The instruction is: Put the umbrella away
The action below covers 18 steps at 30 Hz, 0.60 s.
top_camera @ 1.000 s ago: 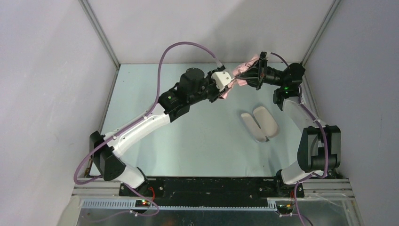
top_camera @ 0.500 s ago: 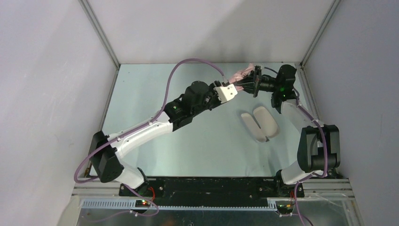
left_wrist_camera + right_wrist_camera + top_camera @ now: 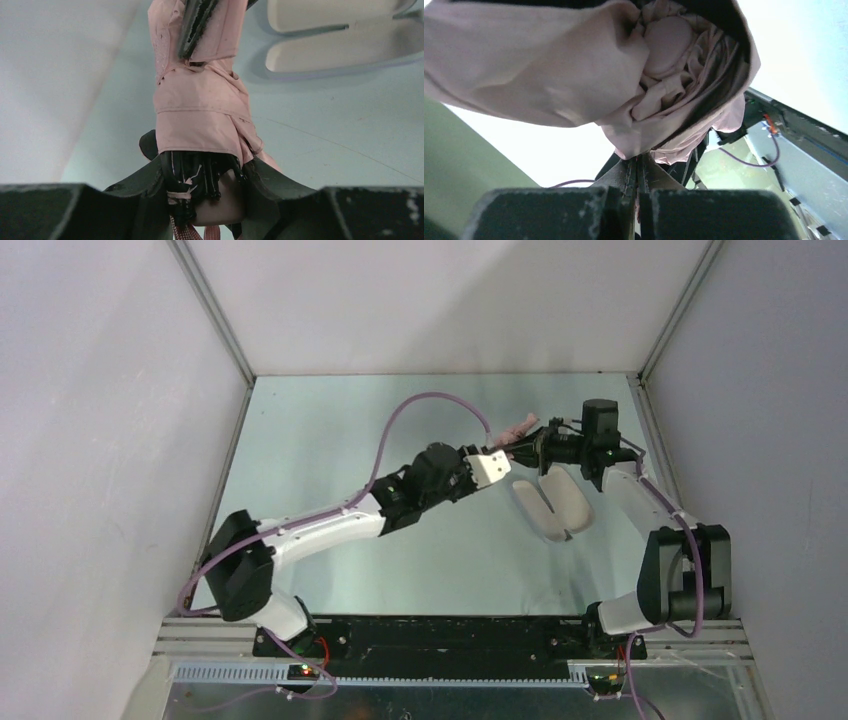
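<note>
Jaws half apart, my left gripper [image 3: 202,175] clamps the bundled end of the folded umbrella [image 3: 200,115] above the pale green table [image 3: 320,440], right of its middle. My right gripper [image 3: 638,172], jaws pressed together, pinches its pink fabric. An open off-white case [image 3: 560,502] lies nearby. Grey walls [image 3: 110,390] enclose three sides.

Cloth, ribs and shell around the left gripper [image 3: 205,182]
Between its scuffed, matt dark fingers [image 3: 55,210] the umbrella [image 3: 200,110] is thin pink cloth, creased and matt; its black ribs [image 3: 192,175] look glossy; beyond the fingers the case [image 3: 345,50] looks smooth hard plastic; under the hand the table [image 3: 350,150] is smooth, faintly sheened.
</note>
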Each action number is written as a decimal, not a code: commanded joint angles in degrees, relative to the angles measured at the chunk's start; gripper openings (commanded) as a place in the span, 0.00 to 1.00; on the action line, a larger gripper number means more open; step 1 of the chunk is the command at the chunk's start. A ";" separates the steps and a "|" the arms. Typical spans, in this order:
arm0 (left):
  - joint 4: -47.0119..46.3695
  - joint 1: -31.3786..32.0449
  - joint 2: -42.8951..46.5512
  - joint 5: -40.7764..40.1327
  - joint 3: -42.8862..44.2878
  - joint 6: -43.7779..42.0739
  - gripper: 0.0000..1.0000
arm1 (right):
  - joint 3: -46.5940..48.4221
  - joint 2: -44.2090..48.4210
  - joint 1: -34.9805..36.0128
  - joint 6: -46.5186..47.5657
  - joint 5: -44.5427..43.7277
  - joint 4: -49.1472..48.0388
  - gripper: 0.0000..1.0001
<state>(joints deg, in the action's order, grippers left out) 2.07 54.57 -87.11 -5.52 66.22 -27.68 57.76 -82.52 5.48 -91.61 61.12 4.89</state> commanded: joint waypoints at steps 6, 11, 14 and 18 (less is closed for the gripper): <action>1.91 14.54 -12.36 -1.86 -10.92 2.73 0.00 | 0.90 -10.30 0.00 13.28 2.88 -8.70 0.00; -0.21 18.49 -20.64 -14.75 -9.60 2.63 0.00 | 6.32 -15.82 0.25 27.49 2.85 10.49 0.00; -1.32 20.78 -26.80 -21.47 -7.36 3.74 0.00 | 11.92 -20.36 0.67 38.68 3.23 20.64 0.00; -4.25 23.39 -32.19 -29.70 -5.34 6.21 0.00 | 19.75 -25.93 1.93 52.07 2.58 35.33 0.00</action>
<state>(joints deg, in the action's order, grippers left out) -9.34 70.87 -112.12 -39.62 60.60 -22.72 63.59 -107.68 6.22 -53.91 54.65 33.65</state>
